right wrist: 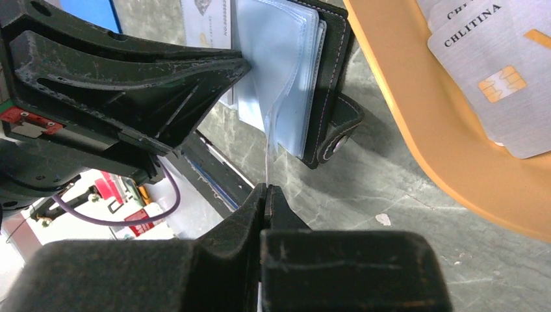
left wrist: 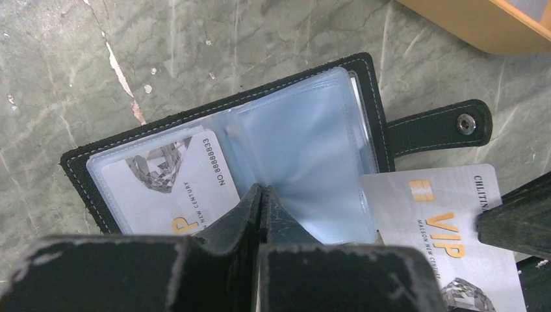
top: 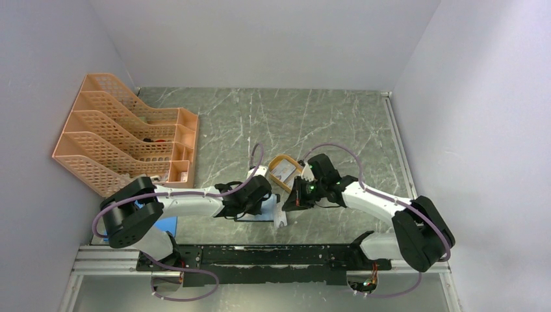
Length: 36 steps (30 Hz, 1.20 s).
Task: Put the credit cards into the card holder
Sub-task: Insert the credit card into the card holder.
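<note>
The black card holder (left wrist: 305, 143) lies open on the table, its clear bluish pockets up and its snap tab (left wrist: 448, 127) to the right. One credit card (left wrist: 169, 188) sits in its left pocket. My left gripper (left wrist: 261, 190) is shut, its tips resting on the pocket leaves at the fold. My right gripper (right wrist: 265, 188) is shut on another credit card (left wrist: 442, 214), seen edge-on in the right wrist view (right wrist: 267, 156), beside the holder's (right wrist: 328, 58) right edge. More cards (right wrist: 494, 71) lie in the orange tray (right wrist: 416, 136). In the top view both grippers, left (top: 268, 203) and right (top: 289, 203), meet over the holder.
The orange oval tray (top: 284, 170) stands just behind the grippers. A peach mesh file rack (top: 123, 140) fills the back left. A blue pad (top: 167, 225) lies near the left arm's base. The table's front rail (top: 260, 257) runs close in front of the holder.
</note>
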Tool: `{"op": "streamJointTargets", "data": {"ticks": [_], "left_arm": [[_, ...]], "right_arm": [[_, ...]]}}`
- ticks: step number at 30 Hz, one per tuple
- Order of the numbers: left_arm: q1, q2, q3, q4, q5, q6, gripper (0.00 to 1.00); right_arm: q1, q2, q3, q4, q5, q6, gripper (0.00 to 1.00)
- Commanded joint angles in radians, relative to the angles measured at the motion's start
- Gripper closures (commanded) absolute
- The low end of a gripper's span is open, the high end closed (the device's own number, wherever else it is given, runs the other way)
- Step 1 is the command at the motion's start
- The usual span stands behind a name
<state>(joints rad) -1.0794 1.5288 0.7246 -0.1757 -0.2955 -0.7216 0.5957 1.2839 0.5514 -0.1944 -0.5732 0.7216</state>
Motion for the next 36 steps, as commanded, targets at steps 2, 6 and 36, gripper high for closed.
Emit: {"op": "streamJointTargets", "data": {"ticks": [2, 6, 36], "left_arm": [[-0.004, 0.017, -0.031, -0.031, -0.028, -0.002, 0.95], [-0.004, 0.016, -0.033, -0.030, -0.028, -0.004, 0.95], [-0.005, -0.223, 0.041, -0.205, -0.073, -0.024, 0.54]], "right_arm": [[0.007, 0.014, -0.017, 0.034, -0.017, 0.010, 1.00], [0.008, 0.024, -0.017, 0.044, -0.024, 0.012, 1.00], [0.085, 0.136, 0.040, 0.238, -0.072, 0.100, 1.00]]}}
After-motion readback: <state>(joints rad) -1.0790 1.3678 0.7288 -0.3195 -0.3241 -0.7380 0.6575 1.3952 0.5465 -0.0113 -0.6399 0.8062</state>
